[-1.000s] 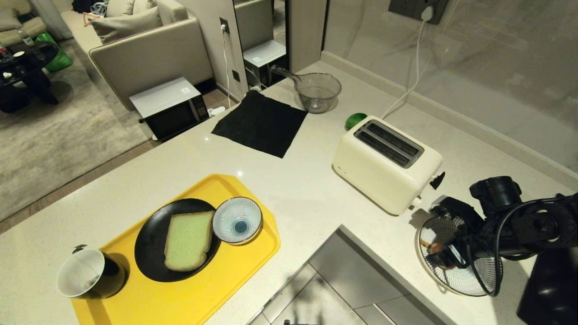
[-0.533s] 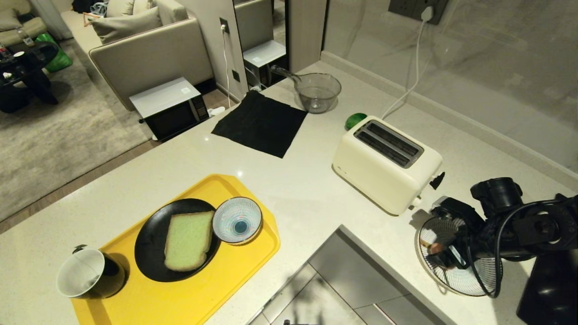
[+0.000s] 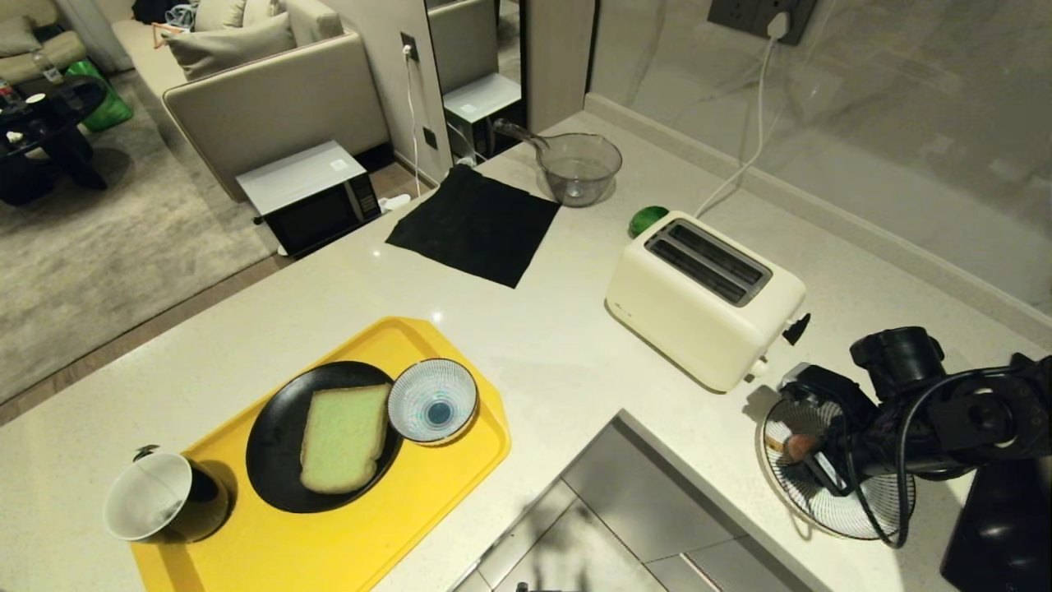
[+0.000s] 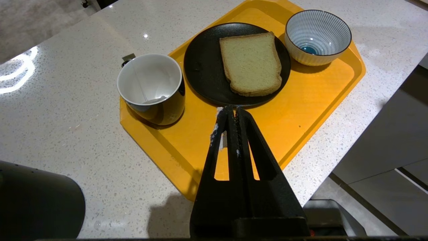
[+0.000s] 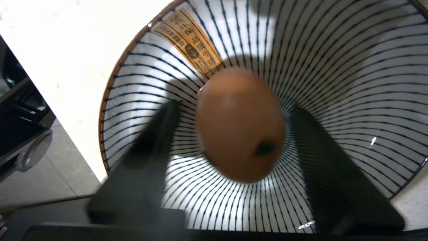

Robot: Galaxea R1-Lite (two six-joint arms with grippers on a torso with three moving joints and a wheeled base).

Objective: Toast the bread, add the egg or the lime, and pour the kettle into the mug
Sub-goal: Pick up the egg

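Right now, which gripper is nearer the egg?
Right. The right gripper straddles the egg inside the striped dish; the left gripper hangs over the yellow tray.

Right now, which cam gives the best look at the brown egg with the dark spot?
Right wrist view: the brown egg fills the frame between the right gripper's fingers. Head view shows only a sliver behind the arm. Left wrist view misses it.

We see one label: a tan sticker (image 5: 192,45) with dark printed characters, stuck inside the striped bowl (image 5: 334,67) near its rim, at about eleven o'clock from the egg (image 5: 239,124). Its characters are too small for us to read. Nothing else carries legible text.
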